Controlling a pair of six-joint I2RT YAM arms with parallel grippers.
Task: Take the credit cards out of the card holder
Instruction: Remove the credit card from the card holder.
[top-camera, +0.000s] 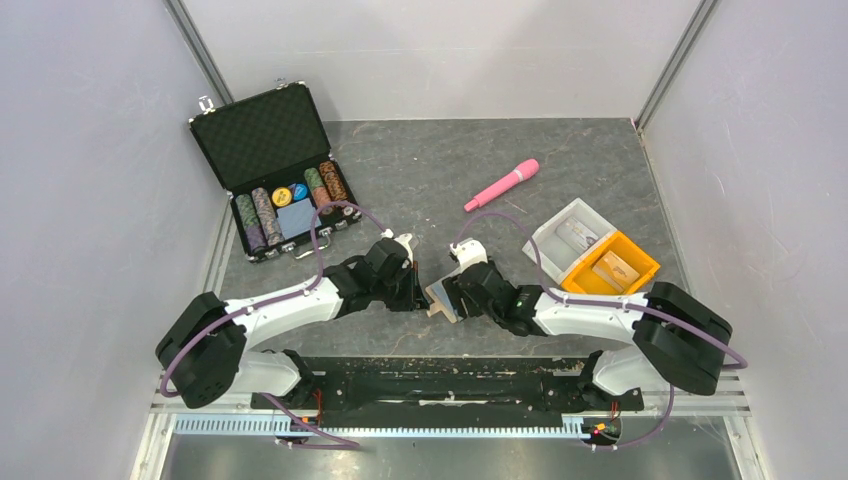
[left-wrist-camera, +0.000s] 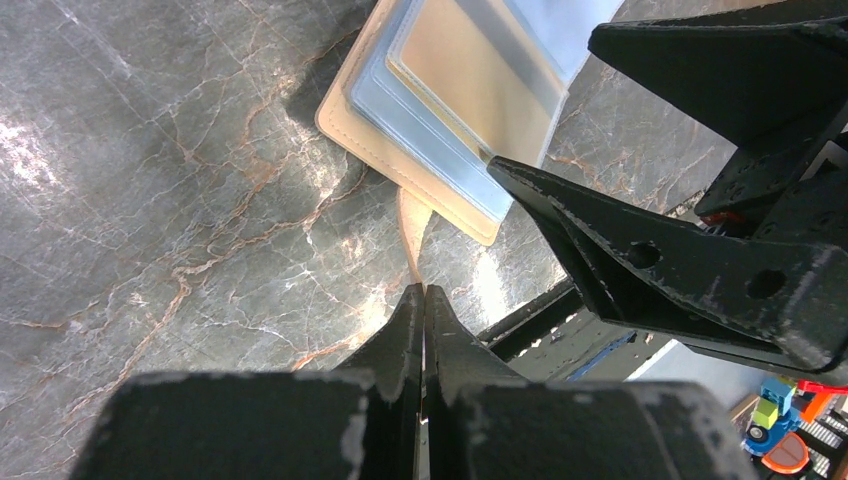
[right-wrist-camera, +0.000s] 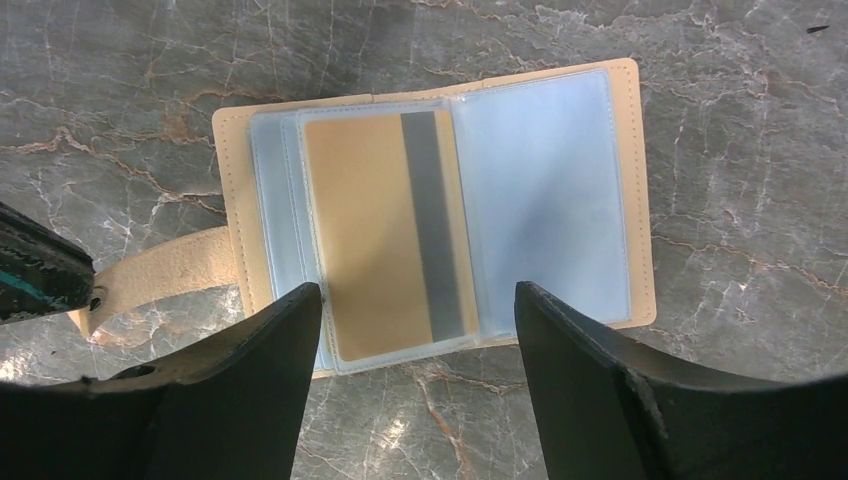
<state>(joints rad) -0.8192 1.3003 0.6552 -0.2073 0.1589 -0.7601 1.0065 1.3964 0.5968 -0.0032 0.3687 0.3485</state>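
The tan card holder lies open on the dark marble table between my two grippers, its pale blue clear sleeves facing up. A gold-tan credit card with a dark stripe sits inside a left sleeve; it also shows in the left wrist view. My left gripper is shut on the end of the holder's snap tab, which sticks out at the left in the right wrist view. My right gripper is open and empty, hovering over the holder's near edge with its fingers astride the card.
An open black poker-chip case stands at the back left. A pink stick-shaped object lies at the back centre. A clear tray and an orange tray sit on the right. Grey walls enclose the table.
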